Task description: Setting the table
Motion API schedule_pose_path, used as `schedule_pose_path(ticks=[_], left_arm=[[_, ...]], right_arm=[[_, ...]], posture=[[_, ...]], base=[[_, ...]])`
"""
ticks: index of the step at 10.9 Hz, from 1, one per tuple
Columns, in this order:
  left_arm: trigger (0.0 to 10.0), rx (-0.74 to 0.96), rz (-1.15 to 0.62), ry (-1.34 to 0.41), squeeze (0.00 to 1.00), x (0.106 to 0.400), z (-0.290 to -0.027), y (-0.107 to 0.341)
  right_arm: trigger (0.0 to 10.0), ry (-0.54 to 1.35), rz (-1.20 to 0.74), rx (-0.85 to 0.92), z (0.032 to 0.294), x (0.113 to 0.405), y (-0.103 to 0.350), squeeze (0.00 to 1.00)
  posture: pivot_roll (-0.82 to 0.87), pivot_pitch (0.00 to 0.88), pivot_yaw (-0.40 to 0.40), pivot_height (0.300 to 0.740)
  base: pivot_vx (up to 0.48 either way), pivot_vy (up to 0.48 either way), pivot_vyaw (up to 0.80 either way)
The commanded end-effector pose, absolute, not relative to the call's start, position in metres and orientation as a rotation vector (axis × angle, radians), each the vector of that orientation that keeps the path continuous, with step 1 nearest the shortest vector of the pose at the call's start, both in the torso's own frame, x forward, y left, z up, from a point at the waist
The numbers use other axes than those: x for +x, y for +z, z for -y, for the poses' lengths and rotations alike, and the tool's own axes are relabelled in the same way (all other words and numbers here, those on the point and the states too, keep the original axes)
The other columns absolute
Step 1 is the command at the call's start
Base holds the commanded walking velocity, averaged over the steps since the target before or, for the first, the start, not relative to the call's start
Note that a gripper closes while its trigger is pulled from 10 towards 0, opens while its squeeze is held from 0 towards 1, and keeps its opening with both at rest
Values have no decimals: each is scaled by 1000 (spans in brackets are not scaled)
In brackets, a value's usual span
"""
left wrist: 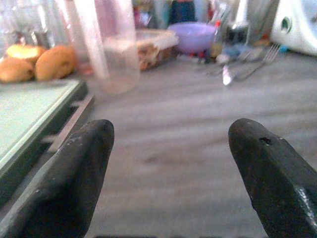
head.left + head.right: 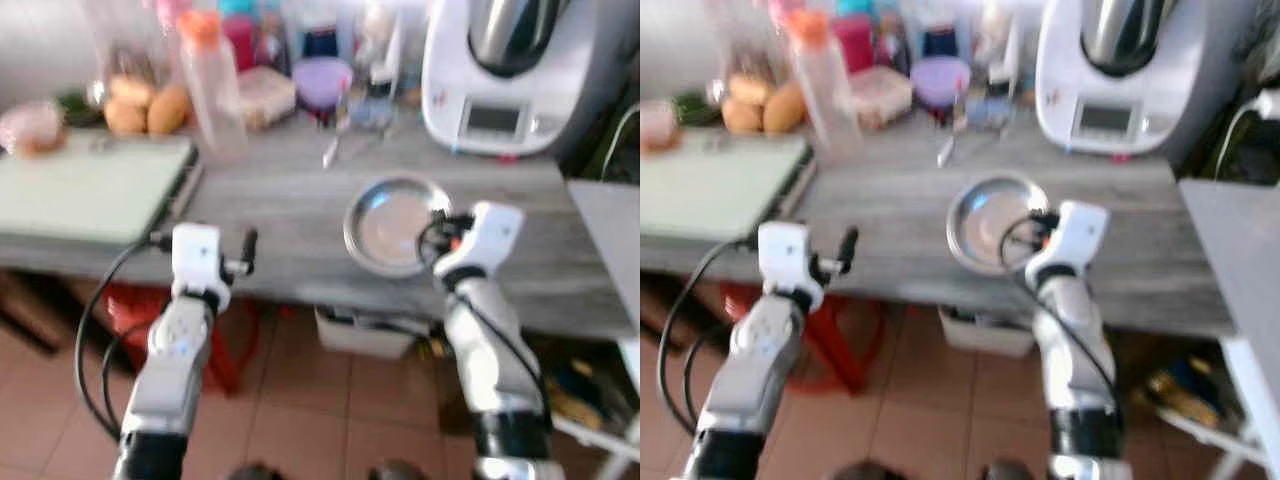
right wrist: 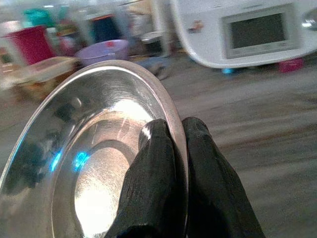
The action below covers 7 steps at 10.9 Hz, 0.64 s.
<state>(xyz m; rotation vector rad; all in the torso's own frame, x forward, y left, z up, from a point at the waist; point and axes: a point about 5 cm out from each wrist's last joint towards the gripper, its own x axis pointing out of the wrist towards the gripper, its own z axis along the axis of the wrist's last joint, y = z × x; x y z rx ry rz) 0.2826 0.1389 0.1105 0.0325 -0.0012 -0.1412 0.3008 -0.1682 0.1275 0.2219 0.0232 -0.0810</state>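
Pinching the steel plate (image 3: 99,148) by its rim, right gripper (image 3: 173,144) clamped tight.
Thin, stiff, slick metal; left gripper (image 1: 168,163) gapes, holding nothing.

One steel plate (image 2: 392,226) sits centre frame, one white appliance (image 2: 505,75) upper right, one purple bowl (image 2: 322,82) top centre, one clear bottle (image 2: 212,85) upper left, three orange-brown food items, one green board (image 2: 90,188) at left.

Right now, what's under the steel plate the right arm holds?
The steel plate, pinched at its rim by the right gripper, sits over the grey wooden table. Whether anything lies beneath it is hidden.
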Motion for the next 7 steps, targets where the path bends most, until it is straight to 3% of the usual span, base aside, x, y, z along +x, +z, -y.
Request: schedule_pose_path(ticks=[1,4,7], left_arm=[[10000,32,2,-154,0,281,-136,112],[10000,61,1,-136,0,275,-143,115],[10000,101,-28,-115,0,258,-159,112]], right_arm=[[10000,-117,-51,237,172,302,124,0],[10000,-162,-140,397,164,307,108,0],[10000,-179,-218,441,159,317,98,0]], posture=[[-27,0,7,740],[-5,0,16,740],[20,0,16,740]], base=[[0,0,0],[0,0,0],[0,0,0]])
